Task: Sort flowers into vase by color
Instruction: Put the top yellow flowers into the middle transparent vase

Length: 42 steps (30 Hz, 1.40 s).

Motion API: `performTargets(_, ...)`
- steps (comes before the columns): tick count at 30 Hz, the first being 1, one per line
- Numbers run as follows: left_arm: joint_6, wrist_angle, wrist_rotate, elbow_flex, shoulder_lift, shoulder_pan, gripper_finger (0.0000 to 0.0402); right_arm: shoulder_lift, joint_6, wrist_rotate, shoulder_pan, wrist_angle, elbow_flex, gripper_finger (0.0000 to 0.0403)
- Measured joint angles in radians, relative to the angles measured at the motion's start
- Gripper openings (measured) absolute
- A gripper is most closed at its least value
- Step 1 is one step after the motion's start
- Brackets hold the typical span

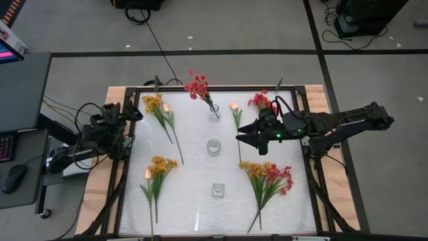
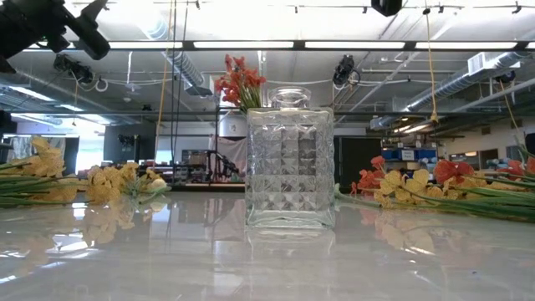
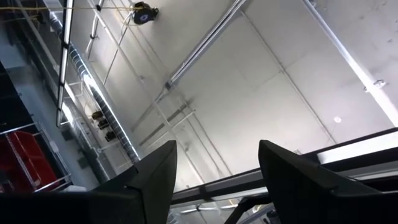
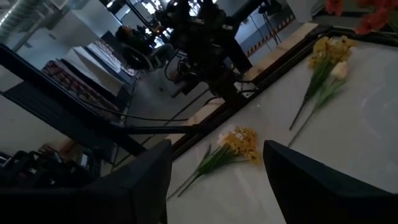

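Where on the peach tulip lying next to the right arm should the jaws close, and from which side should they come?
Probably mid-stem on the tulip, coming straight down from above with the jaws across the stem. It lies flat on the table, bud toward the far edge, so the thin stem below the leaves is bare. The right gripper is open right beside it.

I see three glass vases in a column down the table's middle — square vase (image 1: 218, 190) at 6 o'clock, round vase (image 1: 213, 147) centred, vase with red flowers (image 1: 213, 111) at 12 — with bare lanes on either side; the right gripper (image 1: 245, 136) hangs open at 3 o'clock.
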Motion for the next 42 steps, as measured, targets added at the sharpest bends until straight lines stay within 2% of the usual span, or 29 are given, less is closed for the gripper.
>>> performTargets(9,0.010,-0.013,0.000,0.000,0.000,0.000,0.0231,0.000,-0.001,0.000,0.000,-0.001,0.000,0.0261)
performTargets(14,0.016,-0.129,0.001,0.000,0.000,0.000,0.0231,0.000,-0.001,0.001,0.000,-0.001,0.000,0.0261)
performTargets(16,-0.016,-0.230,0.033,0.002,0.000,0.000,0.0231,0.000,-0.001,0.001,0.000,-0.001,0.000,0.0261)
performTargets(20,-0.039,-0.627,0.123,0.088,0.001,0.000,0.0231,0.000,-0.001,0.002,0.000,-0.001,0.000,0.0261)
performTargets(23,-0.004,-0.905,0.123,0.180,0.013,0.001,0.0231,0.000,-0.001,0.002,0.000,-0.001,0.000,0.0261)
performTargets(27,0.071,-1.146,0.099,0.311,0.072,0.001,0.0231,0.000,-0.001,0.005,0.000,-0.001,0.000,0.0261)
performTargets(31,0.119,-1.310,0.060,0.429,0.170,0.001,0.0231,0.000,-0.002,0.016,0.000,-0.001,0.000,0.0261)
performTargets(42,0.153,-1.533,0.032,0.624,0.524,0.002,0.0231,0.000,-0.029,0.039,-0.002,-0.001,0.000,0.0261)
